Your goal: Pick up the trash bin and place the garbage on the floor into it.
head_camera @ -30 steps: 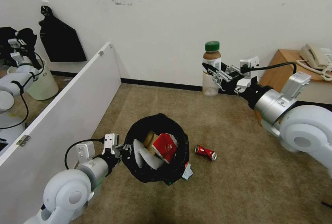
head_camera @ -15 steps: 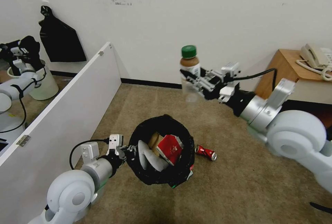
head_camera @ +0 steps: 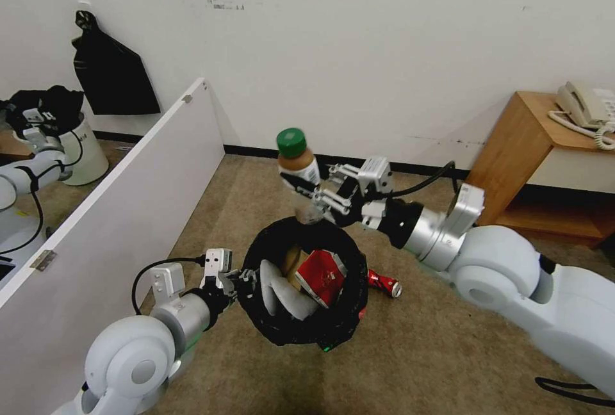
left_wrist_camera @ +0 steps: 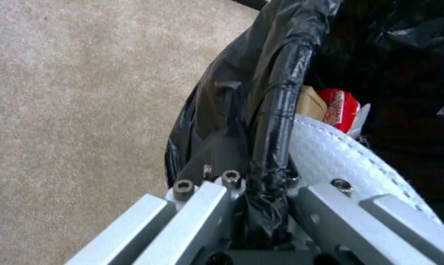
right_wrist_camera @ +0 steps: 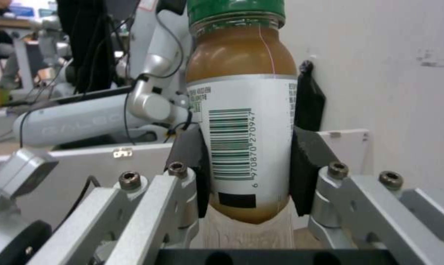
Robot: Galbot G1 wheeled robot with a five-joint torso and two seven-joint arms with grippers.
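Now the right gripper (head_camera: 312,192) holds a bottle (head_camera: 298,168) upright above the far rim of the trash bin (head_camera: 301,332), its jaws pinching the white barcode label from both sides. In the right wrist view the black pads (right_wrist_camera: 304,169) press flat on the bottle (right_wrist_camera: 241,121), whose cap is green and whose upper part shows brown. Low at the near left, the left gripper (head_camera: 236,279) has its jaws nipped tight on the bin's rim and black liner; the left wrist view shows the crinkled bag (left_wrist_camera: 261,121) caught between the fingers (left_wrist_camera: 202,206). Inside the bin lie a white slipper (head_camera: 282,293), a red carton (head_camera: 320,275) and a brown cardboard piece (head_camera: 291,260). On the carpet floor (head_camera: 448,351), just beside the bin's right side, lies a crushed red can (head_camera: 383,284).
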